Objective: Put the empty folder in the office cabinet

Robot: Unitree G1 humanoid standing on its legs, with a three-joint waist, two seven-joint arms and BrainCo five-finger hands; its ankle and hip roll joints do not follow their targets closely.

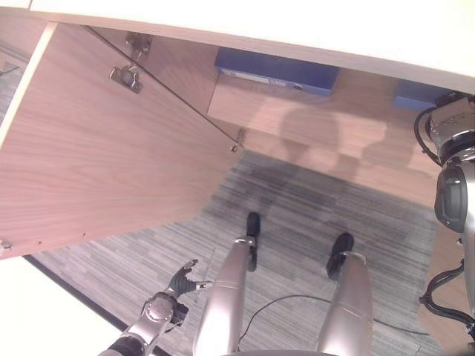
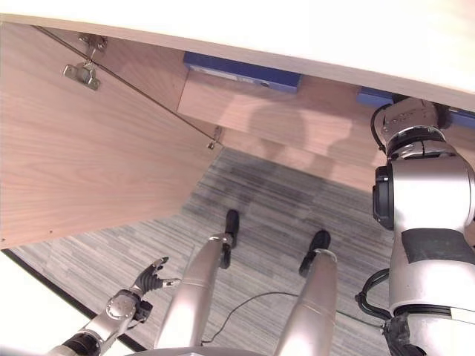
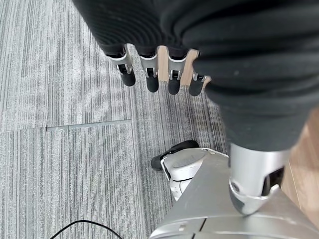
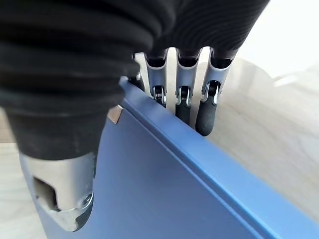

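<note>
**Blue folder at the cabinet shelf, right hand open around it**

Item: blue folder [image 4: 164,189], the right hand [image 4: 182,94] open around its top edge, not gripping it; it sits at the cabinet [image 1: 312,122] shelf, at 2 o'clock in the head views. A second blue folder [image 1: 276,70] lies on the shelf at 12 o'clock. Cabinet door [image 1: 96,148] swung open at 10 o'clock. Left hand [image 1: 182,281] hangs at 7 o'clock over grey carpet [image 1: 297,200], fingers relaxed and apart, empty.

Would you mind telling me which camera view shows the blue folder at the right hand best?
The right wrist view: the blue folder sits close up, with the right hand open around its top edge. In the eye views a blue corner shows behind the right arm inside the cabinet. The left wrist view faces the carpet.
</note>
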